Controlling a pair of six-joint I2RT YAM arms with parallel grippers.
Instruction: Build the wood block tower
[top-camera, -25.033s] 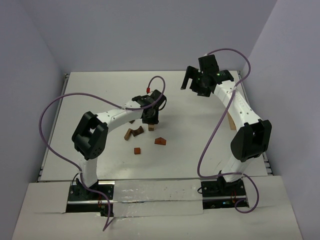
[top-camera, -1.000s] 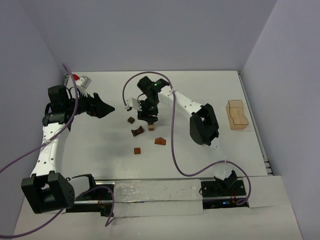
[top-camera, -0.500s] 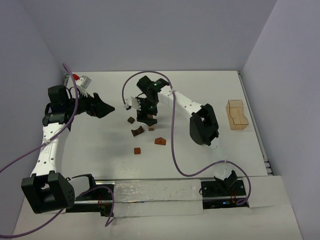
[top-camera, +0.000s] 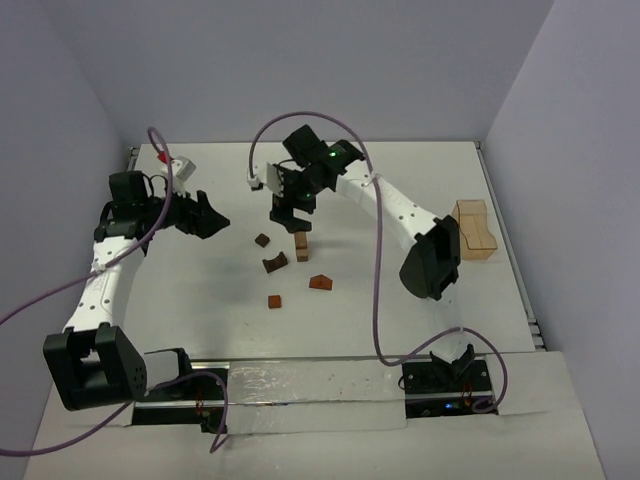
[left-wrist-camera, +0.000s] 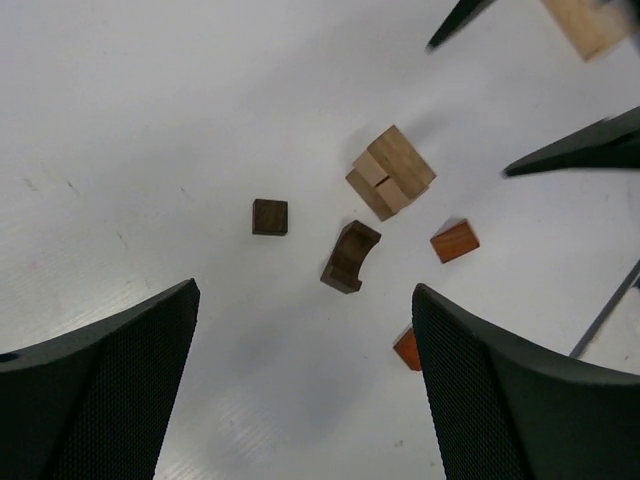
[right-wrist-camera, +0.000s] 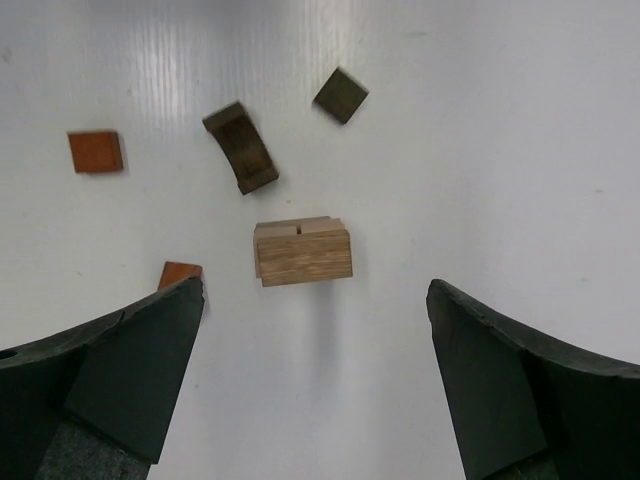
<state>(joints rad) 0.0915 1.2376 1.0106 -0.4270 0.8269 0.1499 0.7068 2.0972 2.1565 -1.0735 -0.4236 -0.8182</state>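
Observation:
The wood block tower (top-camera: 301, 243) is a short stack of tan blocks near the table's middle, also seen in the left wrist view (left-wrist-camera: 392, 172) and the right wrist view (right-wrist-camera: 303, 252). My right gripper (top-camera: 290, 218) (right-wrist-camera: 315, 380) hovers just above and behind the tower, open and empty. A dark cube (top-camera: 262, 240) (right-wrist-camera: 340, 95), a dark arch (top-camera: 275, 263) (left-wrist-camera: 351, 257) and two reddish blocks (top-camera: 319, 282) (top-camera: 274, 301) lie loose beside the tower. My left gripper (top-camera: 210, 218) (left-wrist-camera: 305, 390) is off to the left, open, pointing at the blocks.
A light-tan open wooden box (top-camera: 474, 230) stands near the table's right edge. Purple cables loop over both arms. Grey walls close in the table at the back and both sides.
My right gripper has opened wide and lifted off the tower, leaving the tan stack standing free. The left arm has shifted slightly toward the middle.

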